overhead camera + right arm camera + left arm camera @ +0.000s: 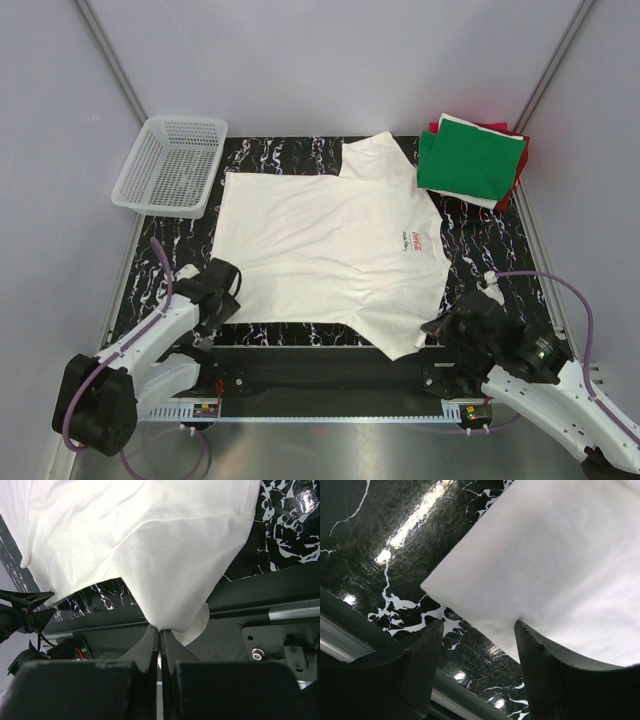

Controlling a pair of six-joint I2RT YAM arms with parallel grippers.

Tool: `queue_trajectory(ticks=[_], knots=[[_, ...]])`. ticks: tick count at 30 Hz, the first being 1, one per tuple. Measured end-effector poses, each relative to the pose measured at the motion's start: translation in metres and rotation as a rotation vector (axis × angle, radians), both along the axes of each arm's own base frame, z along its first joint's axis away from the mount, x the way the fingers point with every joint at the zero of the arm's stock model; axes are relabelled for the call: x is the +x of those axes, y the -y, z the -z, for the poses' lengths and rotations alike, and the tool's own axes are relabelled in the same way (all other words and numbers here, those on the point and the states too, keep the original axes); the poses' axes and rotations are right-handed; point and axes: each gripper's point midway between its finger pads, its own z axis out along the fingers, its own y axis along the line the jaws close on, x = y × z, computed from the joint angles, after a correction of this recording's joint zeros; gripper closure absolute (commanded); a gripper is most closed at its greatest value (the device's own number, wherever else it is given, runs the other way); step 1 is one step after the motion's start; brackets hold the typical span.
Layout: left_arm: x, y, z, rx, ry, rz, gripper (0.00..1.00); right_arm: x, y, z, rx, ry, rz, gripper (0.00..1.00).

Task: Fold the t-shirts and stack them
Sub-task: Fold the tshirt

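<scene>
A cream-white t-shirt (320, 250) with a small red chest logo (412, 238) lies spread flat on the black marbled mat (480, 250). My left gripper (222, 300) is at its near left corner. In the left wrist view the gripper (477, 630) is open; the shirt's edge (485, 615) runs between the two fingertips (427, 650), and the right one rests against the fabric. My right gripper (437, 328) is shut on the near sleeve; in the right wrist view the gripper (160, 630) pinches a lifted peak of white cloth (175, 570). Folded t-shirts (470, 158), green on top of red and white, are stacked at the back right.
A white mesh basket (170, 165) stands at the back left, on the mat. A black rail (330, 365) and a metal strip run along the near edge between the arm bases. Grey walls close in the left, right and back sides.
</scene>
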Motion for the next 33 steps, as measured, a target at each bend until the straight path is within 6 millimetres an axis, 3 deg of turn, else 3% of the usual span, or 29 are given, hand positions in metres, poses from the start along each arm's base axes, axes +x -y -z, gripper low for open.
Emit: queue_trajectory(ticks=[4, 8, 9, 13, 17, 24, 33], knots=[[0.003, 0.001, 0.0, 0.007, -0.017, 0.008, 0.35, 0.0, -0.001, -0.004, 0.011, 0.009, -0.004, 1.0], [0.011, 0.003, 0.001, 0.012, -0.013, 0.022, 0.6, -0.002, 0.001, -0.011, 0.023, 0.02, -0.003, 1.0], [0.013, 0.004, 0.001, 0.011, -0.01, 0.021, 0.72, -0.002, 0.001, -0.012, 0.024, 0.021, -0.003, 1.0], [0.024, 0.009, -0.001, -0.003, 0.023, 0.047, 0.9, -0.004, 0.005, -0.015, 0.019, 0.023, 0.0, 1.0], [0.026, 0.013, -0.004, -0.026, 0.042, 0.076, 0.95, -0.008, 0.009, -0.011, 0.0, 0.007, -0.004, 1.0], [0.021, 0.028, -0.027, -0.134, 0.124, 0.125, 0.98, -0.017, 0.009, -0.009, -0.002, -0.026, -0.036, 1.0], [0.009, 0.045, -0.067, -0.241, 0.149, 0.211, 0.98, -0.025, 0.014, -0.037, 0.031, -0.005, -0.044, 1.0]])
